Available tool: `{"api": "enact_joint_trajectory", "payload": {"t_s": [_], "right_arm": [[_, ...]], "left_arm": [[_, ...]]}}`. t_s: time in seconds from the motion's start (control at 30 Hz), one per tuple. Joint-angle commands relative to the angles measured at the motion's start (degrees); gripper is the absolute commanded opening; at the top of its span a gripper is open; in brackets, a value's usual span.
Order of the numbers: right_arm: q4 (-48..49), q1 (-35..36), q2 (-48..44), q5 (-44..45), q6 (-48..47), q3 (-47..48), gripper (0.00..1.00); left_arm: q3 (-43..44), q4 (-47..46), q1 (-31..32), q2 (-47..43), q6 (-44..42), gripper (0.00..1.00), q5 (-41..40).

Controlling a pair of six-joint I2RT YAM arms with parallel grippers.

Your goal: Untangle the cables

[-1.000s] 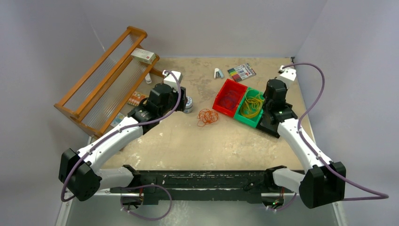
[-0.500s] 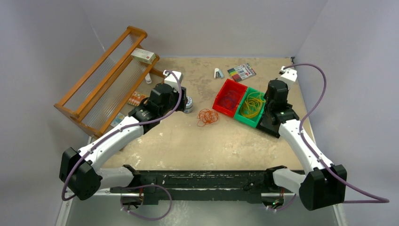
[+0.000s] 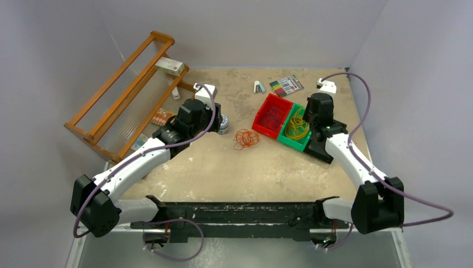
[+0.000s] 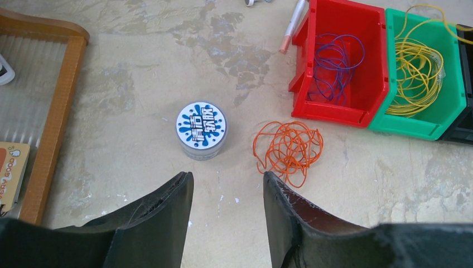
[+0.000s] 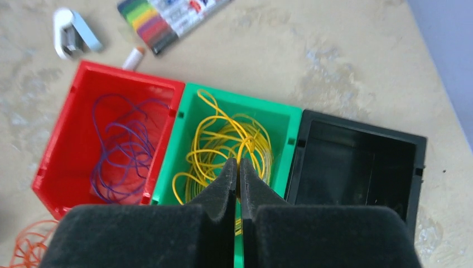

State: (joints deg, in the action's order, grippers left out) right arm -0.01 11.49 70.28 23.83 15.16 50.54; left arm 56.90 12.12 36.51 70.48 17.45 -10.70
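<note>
Left tool (image 4: 226, 178) jaws parted, pointing down; right tool (image 5: 239, 163) jaws pressed together, arm stretched forward.

Plain pale lavender-grey walls (image 3: 251, 28) close in the scene on three sides, meeting in corners at the upper left and upper right of the frame. A table (image 3: 223, 167) with a worn, mottled beige top fills the centre under soft, even light. A wooden rack (image 3: 124, 100) with clear slats lies tilted at upper left.

The round tub (image 4: 201, 129) has a white lid with a blue splash, and the white Chinese characters on it seem to read "清洁软胶". The orange card (image 4: 10, 173) at the left edge shows "GOOD". The print on the marker pack (image 5: 167, 14) is too small to read.
</note>
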Motion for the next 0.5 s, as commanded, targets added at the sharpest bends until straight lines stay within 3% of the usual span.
{"api": "enact_joint_trajectory", "payload": {"t_s": [0.0,0.47], "right_arm": [[-1.89,-0.24,3.20,-3.52,0.23,2.78,0.00],[-2.87,-0.24,17.42,-8.75,-0.18,6.63,0.00]], "left_arm": [[2.33,-0.80,-0.06,-0.28,0.90,0.48,-0.11],[2.95,-0.78,-0.04,0.69,0.88,0.48,0.49]]}}
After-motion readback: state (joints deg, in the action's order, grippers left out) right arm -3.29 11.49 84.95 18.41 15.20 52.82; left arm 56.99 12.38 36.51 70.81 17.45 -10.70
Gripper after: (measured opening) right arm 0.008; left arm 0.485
